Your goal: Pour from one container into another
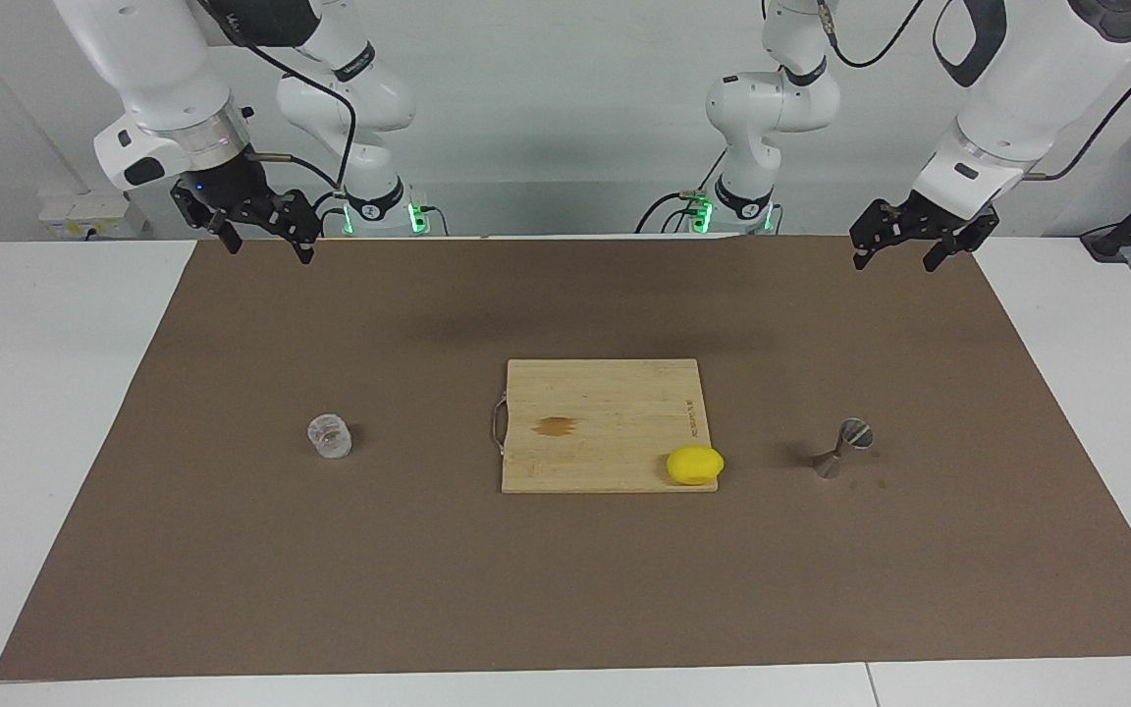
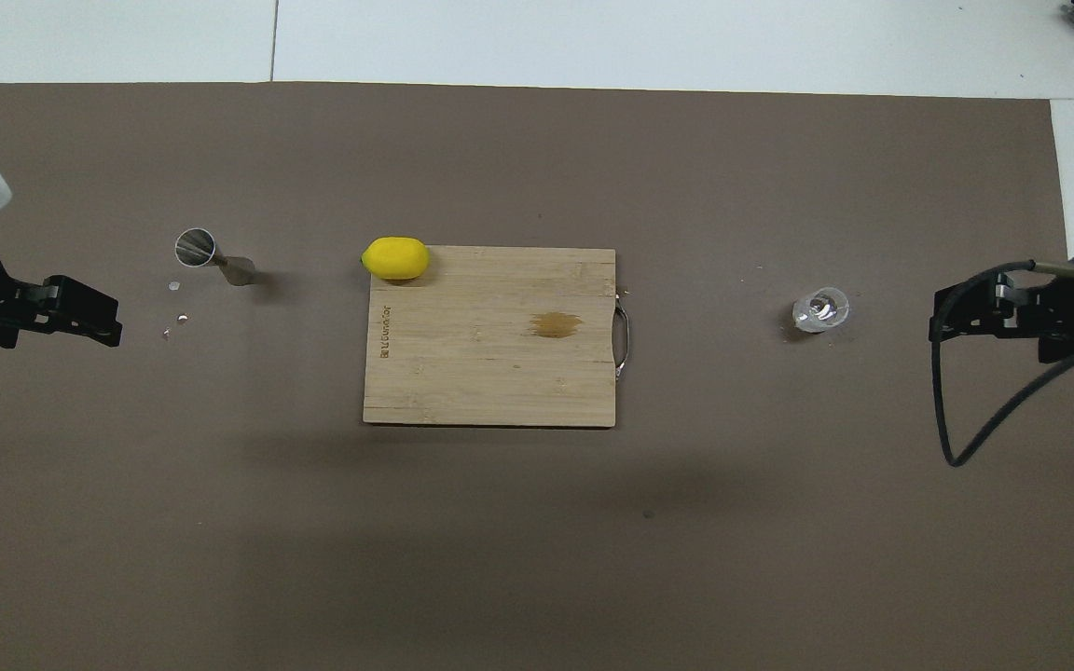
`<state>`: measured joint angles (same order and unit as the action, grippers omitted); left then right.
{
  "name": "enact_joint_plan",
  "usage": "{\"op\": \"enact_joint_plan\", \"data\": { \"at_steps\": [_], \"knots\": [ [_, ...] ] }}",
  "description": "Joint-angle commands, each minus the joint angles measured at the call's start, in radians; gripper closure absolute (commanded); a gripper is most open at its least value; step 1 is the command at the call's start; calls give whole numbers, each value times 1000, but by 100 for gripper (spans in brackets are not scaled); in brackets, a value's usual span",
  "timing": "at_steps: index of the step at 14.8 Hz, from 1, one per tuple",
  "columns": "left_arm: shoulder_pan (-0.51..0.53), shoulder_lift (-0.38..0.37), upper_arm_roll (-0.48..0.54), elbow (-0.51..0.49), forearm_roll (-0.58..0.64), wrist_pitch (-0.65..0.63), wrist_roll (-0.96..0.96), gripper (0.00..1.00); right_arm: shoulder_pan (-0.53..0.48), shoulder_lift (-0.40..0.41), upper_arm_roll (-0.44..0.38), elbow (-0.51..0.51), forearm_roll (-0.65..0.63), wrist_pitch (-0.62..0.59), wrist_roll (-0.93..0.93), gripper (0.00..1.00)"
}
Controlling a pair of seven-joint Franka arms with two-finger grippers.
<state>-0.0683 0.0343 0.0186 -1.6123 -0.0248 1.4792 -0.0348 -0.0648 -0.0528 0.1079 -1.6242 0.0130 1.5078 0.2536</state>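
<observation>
While both arms hang raised above opposite ends of a brown mat (image 1: 232,550), nothing on the table is being touched. Toward the right arm's end of the mat stands a small clear glass cup (image 1: 330,436), upright and alone. Toward the left arm's end stands a silver jigger (image 1: 842,447), hourglass-shaped with a narrow waist, also upright; a few tiny specks lie on the mat just beside it. Between the two, at the middle of the mat, lies a wooden cutting board (image 1: 605,412) with a metal handle on the side facing the cup and a small brown stain on its surface. A yellow lemon (image 1: 694,464) rests on the board's corner nearest the jigger, at the edge farther from the robots.

At its own end, the left gripper (image 1: 897,257) is up in the air over the mat's edge, its two fingers spread apart and holding nothing. Over the mat at the cup's end, the right gripper (image 1: 269,245) is likewise in the air, with fingers spread and empty. Both grippers are well apart from the cup and the jigger.
</observation>
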Motion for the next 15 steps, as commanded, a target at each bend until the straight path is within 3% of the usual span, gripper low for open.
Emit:
{"op": "enact_joint_plan", "data": {
  "at_steps": [1,6,9,15],
  "knots": [
    [10,80,40,60,-64,-83,-140,0,-15,-18,9,-17,15,3,6,0],
    [7,162,151,92,-289,-85,-480,0,-15,-18,9,-17,15,3,6,0],
    [7,168,198,80,-427,-36,-693,0,-15,-18,9,-17,15,3,6,0],
    [36,170,215,-18,-693,162,-1132,0,-15,-18,9,-17,15,3,6,0]
  ]
}}
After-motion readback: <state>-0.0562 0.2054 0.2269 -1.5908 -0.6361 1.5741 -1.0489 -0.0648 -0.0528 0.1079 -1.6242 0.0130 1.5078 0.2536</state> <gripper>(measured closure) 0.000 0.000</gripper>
